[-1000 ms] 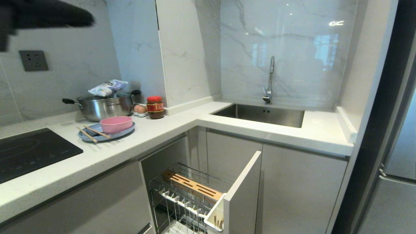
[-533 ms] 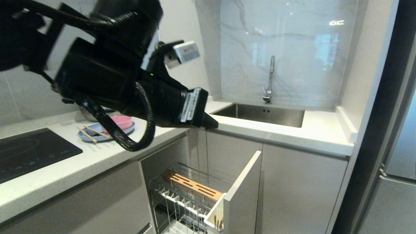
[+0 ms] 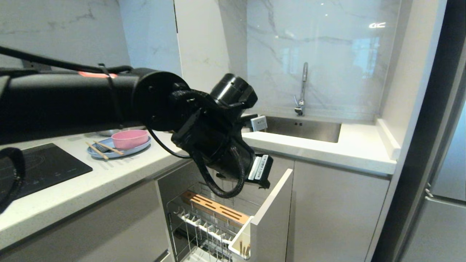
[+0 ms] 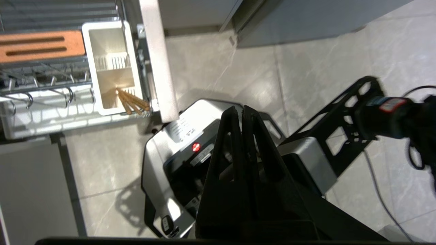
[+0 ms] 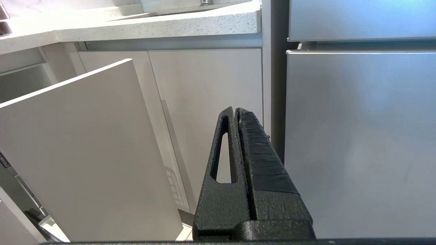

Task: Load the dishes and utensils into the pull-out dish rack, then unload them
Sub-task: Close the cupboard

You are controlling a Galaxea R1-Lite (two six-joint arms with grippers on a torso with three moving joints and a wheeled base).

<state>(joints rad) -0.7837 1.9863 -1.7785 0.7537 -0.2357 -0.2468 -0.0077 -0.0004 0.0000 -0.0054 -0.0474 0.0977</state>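
A pink bowl [image 3: 130,139] sits on a light-blue plate [image 3: 109,152] on the counter, with wooden chopsticks [image 3: 97,150] lying across the plate's left rim. The pull-out dish rack [image 3: 214,218] stands open below the counter corner, showing its wooden strip [image 4: 41,46] and its white utensil cup [image 4: 112,68], which holds some wooden sticks [image 4: 133,102]. My left arm [image 3: 214,142] reaches across from the left, its wrist hanging above the rack. The left gripper [image 4: 242,108] is shut and empty, pointing down beside the rack's white front panel [image 4: 158,61]. The right gripper [image 5: 236,109] is shut and parked low by the cabinet fronts.
The steel sink [image 3: 291,127] and its faucet [image 3: 302,89] are at the back right. A black hob [image 3: 36,171] is set in the counter at the left, and a fridge [image 3: 444,182] stands at the right. My own base [image 4: 177,136] lies under the left gripper.
My left arm has swung in from the upper left, down and rightward, and its wrist now hangs over the open rack. It now hides the pot and jar. The dishes have not moved.
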